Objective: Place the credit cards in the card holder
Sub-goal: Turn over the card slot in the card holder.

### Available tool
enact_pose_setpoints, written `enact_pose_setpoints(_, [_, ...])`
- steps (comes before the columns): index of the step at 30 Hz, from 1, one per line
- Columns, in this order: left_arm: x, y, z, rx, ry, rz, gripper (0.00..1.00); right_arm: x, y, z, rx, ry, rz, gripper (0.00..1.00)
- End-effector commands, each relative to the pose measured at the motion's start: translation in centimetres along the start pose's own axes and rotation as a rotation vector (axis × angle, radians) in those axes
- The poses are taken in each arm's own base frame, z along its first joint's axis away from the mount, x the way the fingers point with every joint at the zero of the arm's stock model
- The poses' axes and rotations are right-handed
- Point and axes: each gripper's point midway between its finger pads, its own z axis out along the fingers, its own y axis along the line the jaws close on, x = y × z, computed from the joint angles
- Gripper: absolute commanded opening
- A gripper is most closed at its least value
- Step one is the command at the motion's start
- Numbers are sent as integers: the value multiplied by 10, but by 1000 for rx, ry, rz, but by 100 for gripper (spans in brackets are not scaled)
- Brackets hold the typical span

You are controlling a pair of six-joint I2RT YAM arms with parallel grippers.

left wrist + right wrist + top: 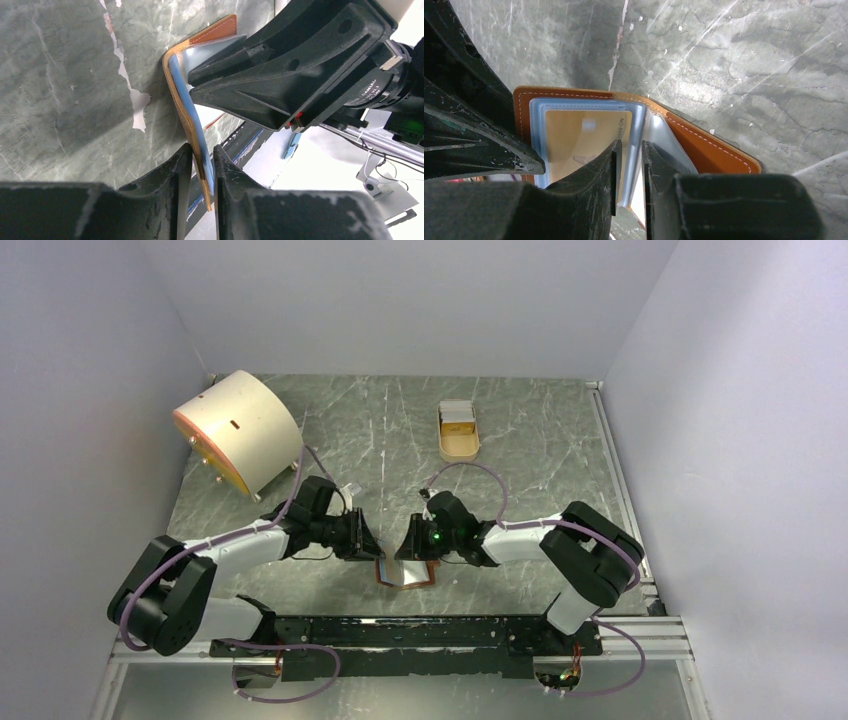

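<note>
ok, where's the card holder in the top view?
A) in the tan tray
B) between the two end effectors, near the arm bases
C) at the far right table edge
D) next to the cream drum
B: the brown card holder sits open between the left end effector and the right end effector.

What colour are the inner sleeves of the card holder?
Light blue, set in the card holder of orange-brown leather. Clearest in the right wrist view.

Brown card holder (719,147) with light blue inside.
</note>
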Motion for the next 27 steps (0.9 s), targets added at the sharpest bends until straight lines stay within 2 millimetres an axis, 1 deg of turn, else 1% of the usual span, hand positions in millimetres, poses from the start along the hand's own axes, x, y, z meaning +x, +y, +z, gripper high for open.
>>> enact_pose_setpoints(1, [-7, -2, 1, -8, -20, 28, 28, 8, -5, 3, 12, 6, 3, 26])
enact_pose_setpoints(3, [-8, -5, 1, 5, -24, 37, 28, 9, -5, 3, 11, 8, 2, 25])
enact_pose_setpoints(4, [-9, -7, 1, 15, -26, 40, 25, 9, -5, 3, 11, 8, 4, 25])
enact_pose_setpoints(6, [-8, -13, 0, 47, -31, 47, 16, 11, -5, 3, 7, 8, 9, 26])
enact_pose_setpoints(10, [-8, -29, -4, 135, -41, 71, 9, 14, -2, 4, -15, 11, 20, 25])
enact_pose_setpoints(17, [-7, -41, -7, 208, -45, 96, 10, 16, 2, 5, -43, 10, 40, 26])
enact_pose_setpoints(20, [-7, -39, -6, 205, -52, 93, 13, 18, 2, 6, -48, 16, 46, 25])
enact_pose_setpoints(24, [-6, -36, -4, 197, -48, 90, 12, 19, 3, 6, -55, 16, 50, 26])
enact_pose_setpoints(27, [-5, -39, -4, 223, -47, 93, 13, 19, 3, 6, -55, 16, 50, 26])
